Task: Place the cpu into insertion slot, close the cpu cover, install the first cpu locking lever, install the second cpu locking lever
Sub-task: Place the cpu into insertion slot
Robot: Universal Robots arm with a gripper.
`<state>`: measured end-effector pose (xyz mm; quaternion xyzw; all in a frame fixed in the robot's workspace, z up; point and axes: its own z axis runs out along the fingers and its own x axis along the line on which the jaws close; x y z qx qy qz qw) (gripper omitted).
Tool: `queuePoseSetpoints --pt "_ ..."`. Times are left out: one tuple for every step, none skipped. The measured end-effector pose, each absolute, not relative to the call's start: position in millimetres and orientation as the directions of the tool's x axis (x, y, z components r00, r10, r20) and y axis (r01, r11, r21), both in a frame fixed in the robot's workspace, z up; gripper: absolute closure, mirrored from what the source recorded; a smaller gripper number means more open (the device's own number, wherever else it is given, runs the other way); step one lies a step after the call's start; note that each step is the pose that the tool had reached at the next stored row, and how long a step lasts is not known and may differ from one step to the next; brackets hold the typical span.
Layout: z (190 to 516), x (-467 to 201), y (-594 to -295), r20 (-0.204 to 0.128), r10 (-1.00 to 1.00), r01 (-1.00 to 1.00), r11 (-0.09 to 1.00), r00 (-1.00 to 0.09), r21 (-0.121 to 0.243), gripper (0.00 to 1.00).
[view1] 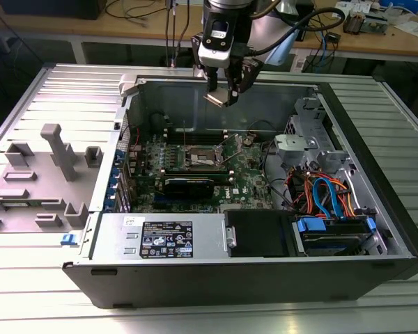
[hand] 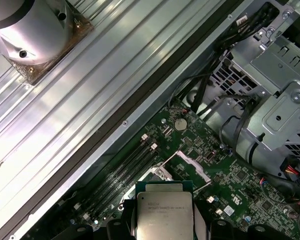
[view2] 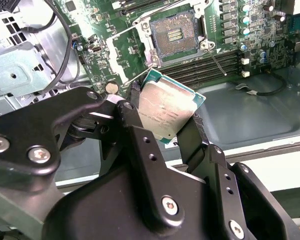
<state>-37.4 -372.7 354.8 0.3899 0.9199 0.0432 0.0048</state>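
Observation:
My gripper (view1: 225, 94) hangs above the far wall of the open computer case, shut on the cpu (view1: 216, 99). In both wrist views the cpu (view2: 165, 107) (hand: 162, 212) is a small square chip with a silver-grey top and green edge, pinched between the two black fingers (view2: 192, 132). The insertion slot (view2: 175, 32) (view1: 198, 158) lies bare on the green motherboard, well below and apart from the cpu. Beside the slot, the cpu cover (view2: 130, 52) (hand: 192, 164) stands swung open. A thin wire lever (view2: 217, 62) sticks out free next to the slot.
A black card (view1: 188, 184) and memory slots (view2: 205, 67) flank the socket. Case walls (view1: 195, 278) ring the board. A power supply (view1: 167, 240) and a drive cage with blue and orange cables (view1: 327, 198) fill the near side. A grey fixture tray (view1: 49, 174) lies at the exterior view's left.

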Motion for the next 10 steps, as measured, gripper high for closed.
queuePoseSetpoints --pt "354.7 -37.4 -372.7 0.025 0.718 0.717 0.692 -0.696 0.083 0.46" --pt "354.7 -37.4 -372.7 0.025 0.718 0.717 0.692 -0.696 0.083 0.46" --pt "354.7 -37.4 -372.7 0.025 0.718 0.717 0.692 -0.696 0.083 0.46" --pt "354.6 -37.4 -372.7 0.025 0.718 0.717 0.692 -0.696 0.083 0.46" --pt "354.4 -37.4 -372.7 0.025 0.718 0.717 0.692 -0.696 0.083 0.46" --pt "353.9 -37.4 -372.7 0.025 0.718 0.717 0.692 -0.696 0.083 0.46" --pt "353.6 -37.4 -372.7 0.025 0.718 0.717 0.692 -0.696 0.083 0.46" --pt "353.2 -37.4 -372.7 0.025 0.718 0.717 0.692 -0.696 0.083 0.46" --pt "352.8 -37.4 -372.7 0.025 0.718 0.717 0.692 -0.696 0.083 0.46" --pt "352.4 -37.4 -372.7 0.025 0.718 0.717 0.692 -0.696 0.083 0.46"
